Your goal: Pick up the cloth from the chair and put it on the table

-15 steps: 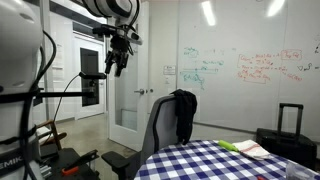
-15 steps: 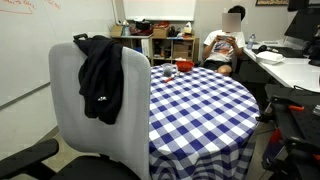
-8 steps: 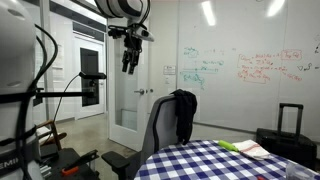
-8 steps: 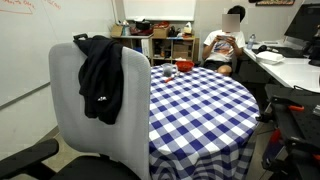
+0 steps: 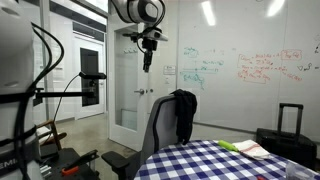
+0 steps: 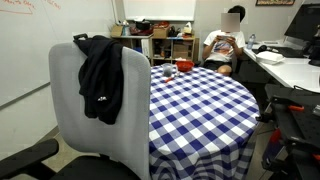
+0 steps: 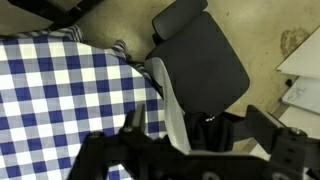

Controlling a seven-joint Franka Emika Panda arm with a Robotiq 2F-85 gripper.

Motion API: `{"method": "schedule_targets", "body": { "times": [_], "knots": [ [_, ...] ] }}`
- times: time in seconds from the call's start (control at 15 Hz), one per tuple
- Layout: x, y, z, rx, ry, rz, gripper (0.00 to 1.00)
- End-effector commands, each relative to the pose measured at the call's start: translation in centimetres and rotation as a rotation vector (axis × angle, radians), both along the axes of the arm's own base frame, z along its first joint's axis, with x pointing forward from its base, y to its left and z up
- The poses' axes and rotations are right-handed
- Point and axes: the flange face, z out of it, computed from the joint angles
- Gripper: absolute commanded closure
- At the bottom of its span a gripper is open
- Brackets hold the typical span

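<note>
In an exterior view, the gripper [image 5: 148, 60] is hanging high by the door [image 5: 128, 90], well apart from the black cloth [image 5: 184, 115], which is draping over the back of the office chair [image 5: 158, 130]; nothing is being grasped yet. In an exterior view, the cloth [image 6: 100, 78] is hanging from the chair's top, just beside the checked tabletop's [image 6: 200, 100] near edge. In the wrist view, the fingers [image 7: 131, 125] are appearing spread wide and empty. Reaching, grasping, lifting and placing are all remaining.
</note>
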Motion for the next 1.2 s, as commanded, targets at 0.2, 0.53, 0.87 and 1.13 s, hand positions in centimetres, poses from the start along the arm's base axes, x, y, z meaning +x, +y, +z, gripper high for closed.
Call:
{"method": "schedule_targets", "body": {
  "times": [0.2, 0.53, 0.87, 1.13],
  "knots": [
    [7.1, 3.2, -1.4, -0.105, -0.084, -0.203, 0.0],
    [9.3, 7.1, -4.7, -0.239, -0.156, -0.265, 0.0],
    [8.2, 6.2, -5.1, -0.212, -0.111, -0.233, 0.0],
    [7.2, 6.1, -6.2, -0.139, -0.203, -0.453, 0.0]
  ]
}}
